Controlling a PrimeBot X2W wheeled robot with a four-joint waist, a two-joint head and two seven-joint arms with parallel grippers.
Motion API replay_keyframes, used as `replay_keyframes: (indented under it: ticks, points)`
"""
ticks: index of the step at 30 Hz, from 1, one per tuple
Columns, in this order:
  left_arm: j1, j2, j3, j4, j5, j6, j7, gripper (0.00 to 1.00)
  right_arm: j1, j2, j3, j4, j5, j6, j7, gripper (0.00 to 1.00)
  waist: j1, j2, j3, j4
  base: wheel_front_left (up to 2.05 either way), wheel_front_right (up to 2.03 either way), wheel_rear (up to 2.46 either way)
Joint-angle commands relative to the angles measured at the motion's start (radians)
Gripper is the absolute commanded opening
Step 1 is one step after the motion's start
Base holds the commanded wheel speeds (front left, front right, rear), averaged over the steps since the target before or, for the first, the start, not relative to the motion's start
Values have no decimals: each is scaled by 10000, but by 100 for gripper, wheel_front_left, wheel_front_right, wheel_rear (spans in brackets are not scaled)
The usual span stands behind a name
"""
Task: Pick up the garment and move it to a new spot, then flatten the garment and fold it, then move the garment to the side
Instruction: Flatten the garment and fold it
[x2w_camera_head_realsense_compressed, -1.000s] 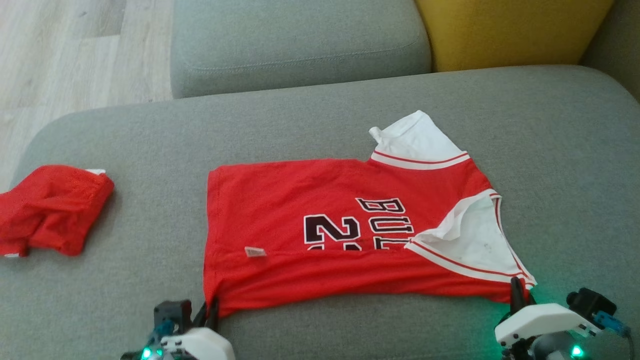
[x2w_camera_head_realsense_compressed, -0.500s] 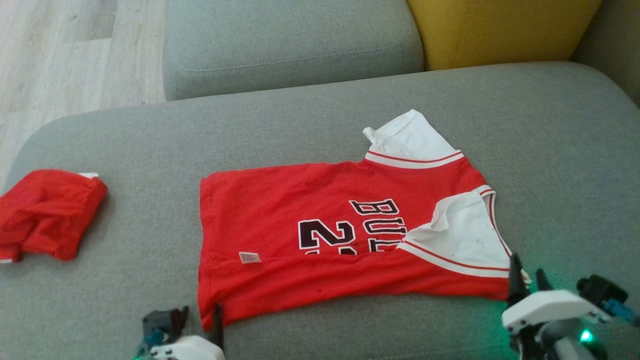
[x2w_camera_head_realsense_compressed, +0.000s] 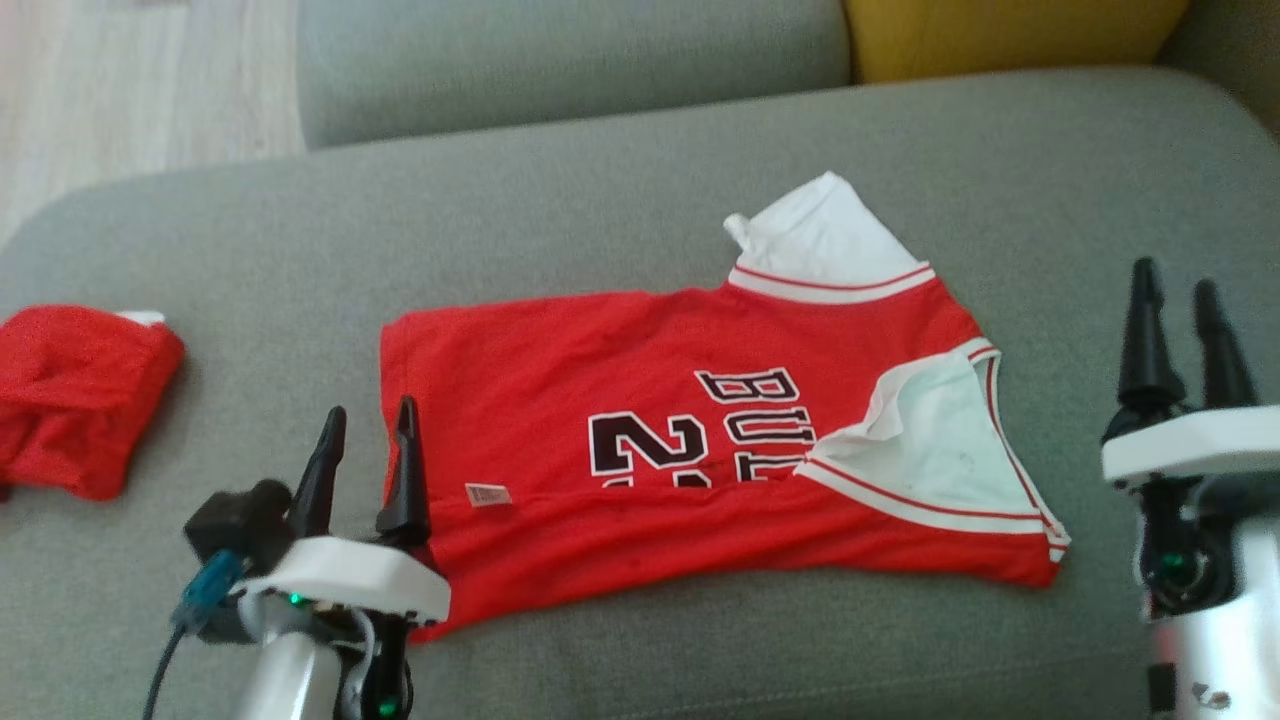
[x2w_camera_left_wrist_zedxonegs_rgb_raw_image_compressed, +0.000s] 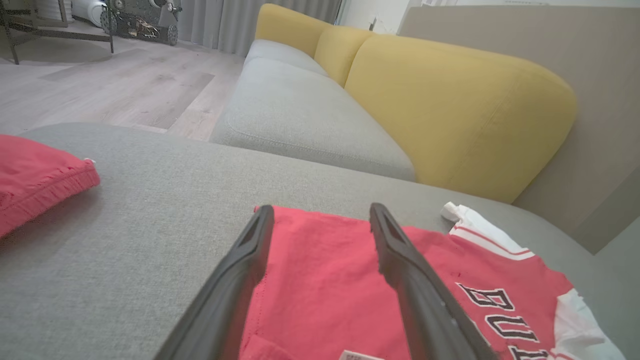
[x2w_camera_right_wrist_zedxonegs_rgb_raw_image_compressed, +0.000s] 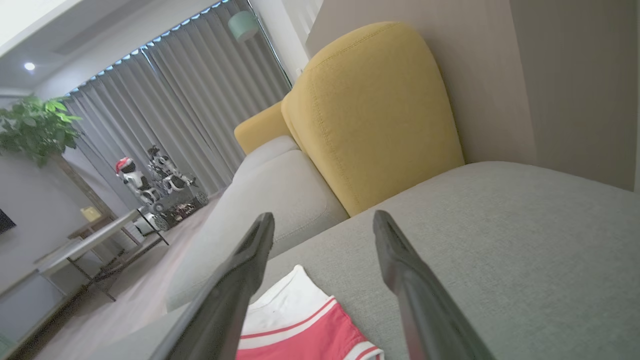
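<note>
Matt cloth jersey (x2w_camera_head_realsense_compressed: 620, 370) on woven sofa (x2w_camera_head_realsense_compressed: 560, 210)

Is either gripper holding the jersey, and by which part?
Nothing is held. Left gripper and right gripper are both open; the jersey lies free on the sofa.

Head view: soft, even light with no hard shadows. The whole frame is slightly smeared. Lettering on the shirt (x2w_camera_head_realsense_compressed: 650, 420) beyond the left hand (x2w_camera_head_realsense_compressed: 370, 405) is legible but soft-edged. Faint shade lies on the couch (x2w_camera_head_realsense_compressed: 600, 200) under the hem beside that hand, and by the red bundle (x2w_camera_head_realsense_compressed: 80, 400) to its left. Green lamps (x2w_camera_head_realsense_compressed: 1170, 565) glow below the right hand (x2w_camera_head_realsense_compressed: 1174, 275) and the left.

Left wrist view: fingers (x2w_camera_left_wrist_zedxonegs_rgb_raw_image_compressed: 232, 290) are soft at the bottom edge; the cushion (x2w_camera_left_wrist_zedxonegs_rgb_raw_image_compressed: 450, 110) ahead is sharp.

Right wrist view: the ceiling spot (x2w_camera_right_wrist_zedxonegs_rgb_raw_image_compressed: 29, 66) glares at far upper left. The curtains (x2w_camera_right_wrist_zedxonegs_rgb_raw_image_compressed: 190, 100) bow from lens distortion. The wall (x2w_camera_right_wrist_zedxonegs_rgb_raw_image_compressed: 575, 75) right of the fingers is dim.
</note>
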Motion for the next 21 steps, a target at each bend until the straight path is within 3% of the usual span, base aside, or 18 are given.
replay_keyframes:
  ticks: [1, 5, 11, 15, 21]
  points:
    - [-653, 23, 276, -190, 119, 53, -121, 100, -433, -155, 256, -436, -147, -9, 90, 100, 0, 0, 273, -41, 0, 0, 0]
    - [-1704, 140, -26, 738, 659, 252, 19, 100, -743, -212, 455, -955, -755, -9, 574, 100, 0, 0, 915, -188, 0, 0, 0]
    - [-3631, 711, -428, 2651, 1390, 357, 1168, 100, -1262, -223, 1210, -1295, -1179, -9, 879, 100, 0, 0, 1856, -522, 0, 0, 0]
    - [-4633, 887, -730, 3869, 1755, 349, 1649, 100, -1519, -14, 1296, -1298, -367, -9, 1110, 100, 0, 0, 2326, -677, 0, 0, 0]
    - [-5882, 1096, -1006, 5293, 2210, 530, 1668, 100, -1730, -3, 1501, -1519, -348, -9, 1097, 100, 0, 0, 2794, -785, 0, 0, 0]
